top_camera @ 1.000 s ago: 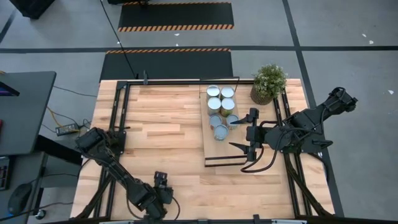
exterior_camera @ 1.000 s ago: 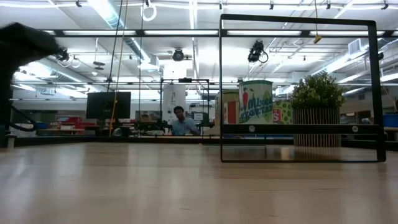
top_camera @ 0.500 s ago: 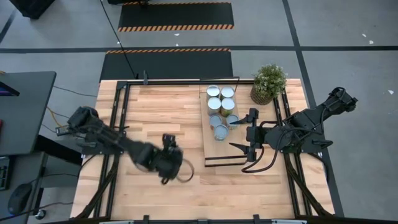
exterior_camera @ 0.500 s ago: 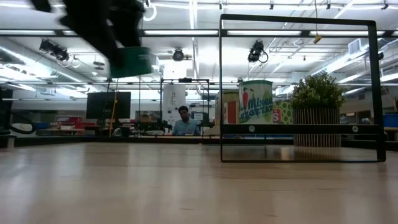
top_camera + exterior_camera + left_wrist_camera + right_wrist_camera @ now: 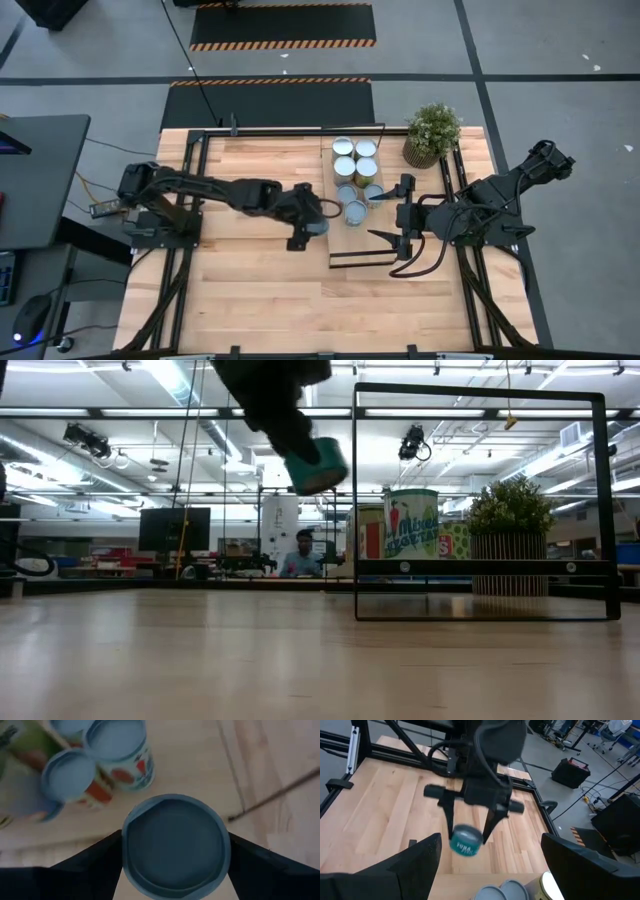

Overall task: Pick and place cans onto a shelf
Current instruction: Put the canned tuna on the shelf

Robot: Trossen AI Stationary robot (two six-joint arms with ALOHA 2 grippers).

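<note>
Small teal-labelled metal can point(image 5: 318, 468) is riding in the air just beside the light-wood shelf board point(image 5: 355, 245), left gripper point(image 5: 318, 222) clamping it; right gripper point(image 5: 398, 216) is waiting part-open, empty, over the shelf; best lowering it upright clear of the standing cans point(image 5: 354, 160).

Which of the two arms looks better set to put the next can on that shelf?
The left. Its claw holds a can in the air beside the shelf, where other cans stand. The right claw holds nothing and waits over the shelf's right side.
</note>
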